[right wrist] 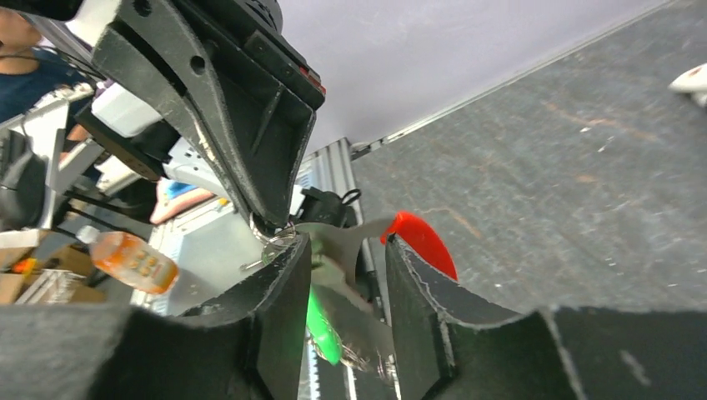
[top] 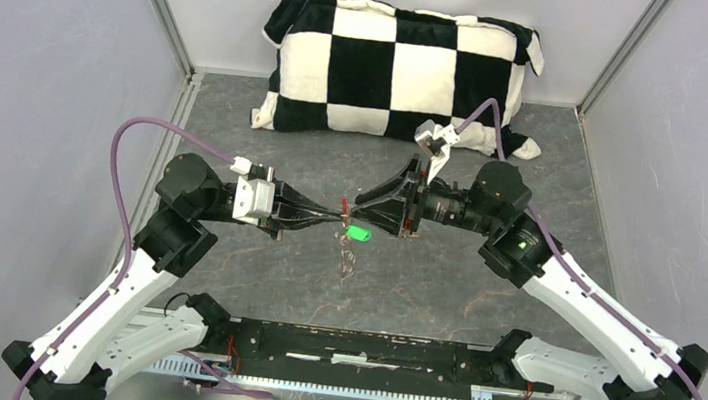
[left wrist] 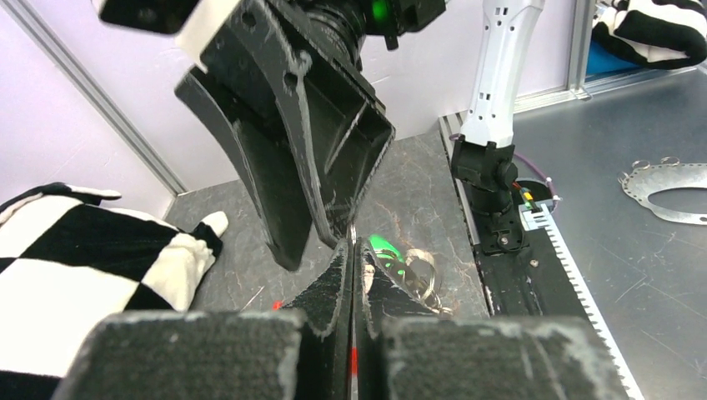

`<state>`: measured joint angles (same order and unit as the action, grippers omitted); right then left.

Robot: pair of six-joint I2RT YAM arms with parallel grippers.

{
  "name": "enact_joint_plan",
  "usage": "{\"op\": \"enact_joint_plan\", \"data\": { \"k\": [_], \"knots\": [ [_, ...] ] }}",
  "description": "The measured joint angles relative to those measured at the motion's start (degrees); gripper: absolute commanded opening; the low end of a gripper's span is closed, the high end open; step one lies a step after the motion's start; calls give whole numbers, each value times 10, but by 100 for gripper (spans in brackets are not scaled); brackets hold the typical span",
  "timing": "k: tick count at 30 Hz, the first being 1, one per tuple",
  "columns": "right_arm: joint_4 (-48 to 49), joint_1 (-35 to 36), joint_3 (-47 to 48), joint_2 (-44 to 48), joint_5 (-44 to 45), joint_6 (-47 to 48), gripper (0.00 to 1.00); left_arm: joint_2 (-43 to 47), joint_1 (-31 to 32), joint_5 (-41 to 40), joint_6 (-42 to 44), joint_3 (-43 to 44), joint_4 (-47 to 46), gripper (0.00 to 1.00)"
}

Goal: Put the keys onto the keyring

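While both arms meet tip to tip over the middle of the table (top: 480, 295), well clear of the pillow (top: 396, 64) at the far edge, this reads as a mid-air threading setup. The left gripper (top: 330, 216) is pinched fully closed, no gap in its wrist view, with the keyring (right wrist: 279, 237) wire right at its tips; I'd say it's the fixed clamp. The red tag (right wrist: 421, 240) sticks out to the side, free. Just right of that, the green key (top: 358, 232) sits between the fingers of the right gripper (top: 354, 210), gap narrow and metal spanning it, but not gripped, as the fingers are opening. Small metal bits hang below; can't tell if the brass key is among them. Alignment is tight and slip risk looks high.
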<state>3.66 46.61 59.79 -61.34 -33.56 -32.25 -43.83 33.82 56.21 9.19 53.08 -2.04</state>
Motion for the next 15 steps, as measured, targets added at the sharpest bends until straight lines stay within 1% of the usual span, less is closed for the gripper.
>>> {"op": "enact_joint_plan", "data": {
  "k": [2, 6, 11, 15],
  "knots": [
    [-21, 0, 10, 13, 8, 33, 48, 1, 0, 4, 0, 0, 0, 2],
    [-36, 0, 13, 45, 10, 104, 48, 1, 0, 11, 0, 1, 4, 2],
    [13, 0, -11, 76, -19, 163, 42, -5, 0, 28, 0, 8, 9, 2],
    [50, 0, -15, 58, -58, 181, 39, -15, 0, 44, 0, 15, 16, 2]
  ]
}}
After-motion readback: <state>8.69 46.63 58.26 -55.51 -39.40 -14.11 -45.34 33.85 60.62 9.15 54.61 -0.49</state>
